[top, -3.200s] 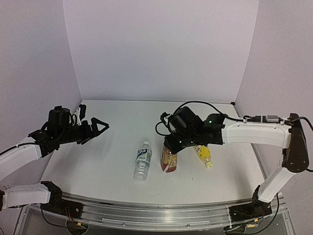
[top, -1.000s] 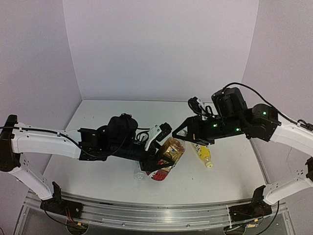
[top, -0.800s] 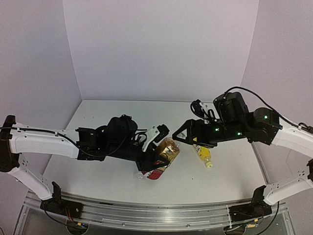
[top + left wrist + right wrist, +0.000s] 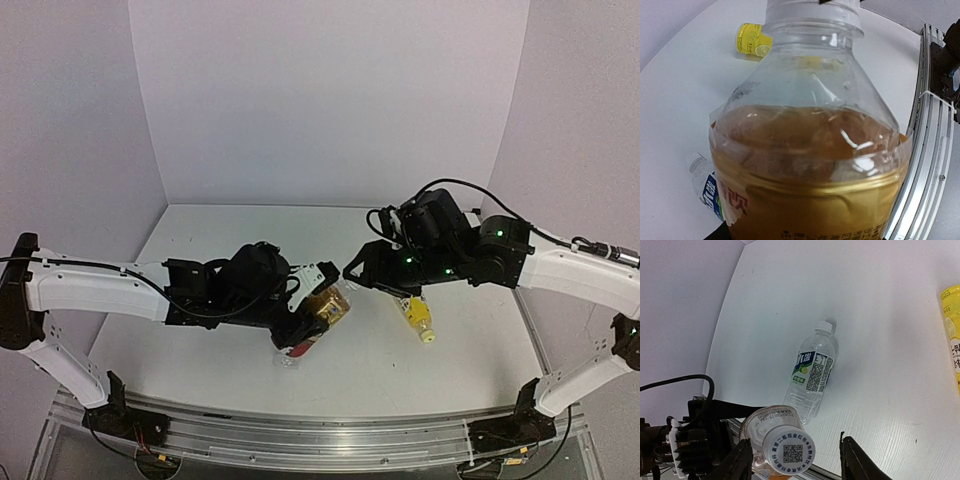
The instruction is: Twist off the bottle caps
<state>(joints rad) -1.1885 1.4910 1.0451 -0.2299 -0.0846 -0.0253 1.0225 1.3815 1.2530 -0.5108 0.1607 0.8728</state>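
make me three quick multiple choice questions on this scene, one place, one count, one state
1. Where is the clear bottle? A lying on the table B held in the air C upright by the wall
2. How many bottles show? A two B three C four
3. How do the right gripper's jaws stand? A clamped on a bottle's body B open either side of the amber bottle's cap C shut on nothing
Key: A, it lies on its side; B, clear bottle, amber bottle, yellow bottle; B, gaps show beside the cap.
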